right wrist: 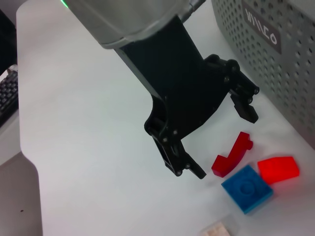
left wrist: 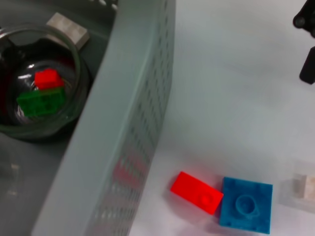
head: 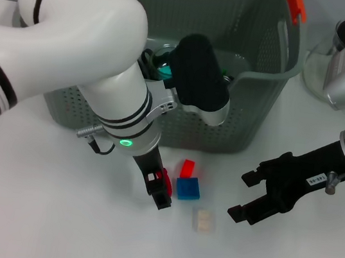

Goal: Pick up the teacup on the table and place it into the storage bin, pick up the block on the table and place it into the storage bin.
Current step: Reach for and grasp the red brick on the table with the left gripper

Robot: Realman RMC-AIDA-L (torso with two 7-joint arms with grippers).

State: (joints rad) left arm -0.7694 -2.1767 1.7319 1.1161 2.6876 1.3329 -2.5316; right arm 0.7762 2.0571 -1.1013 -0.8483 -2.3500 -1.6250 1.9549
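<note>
Right in front of me, the left gripper (head: 158, 188) hangs low over the white table (head: 49, 214), its fingers spread wide and holding nothing. I see 1 curved red piece (right wrist: 231, 155) on the table between those fingers. Just beside it lie a blue block (head: 187, 188) and a flat red block (head: 187, 168), touching each other. 1 pale clear block (head: 203, 220) sits near them. My right gripper (head: 256, 197) waits off to the side, fingers also apart and empty. Behind the blocks stands the storage bin (head: 253, 109). Inside it I see the glass teacup (left wrist: 39, 86) with 1 red and 1 green block in it.
</note>
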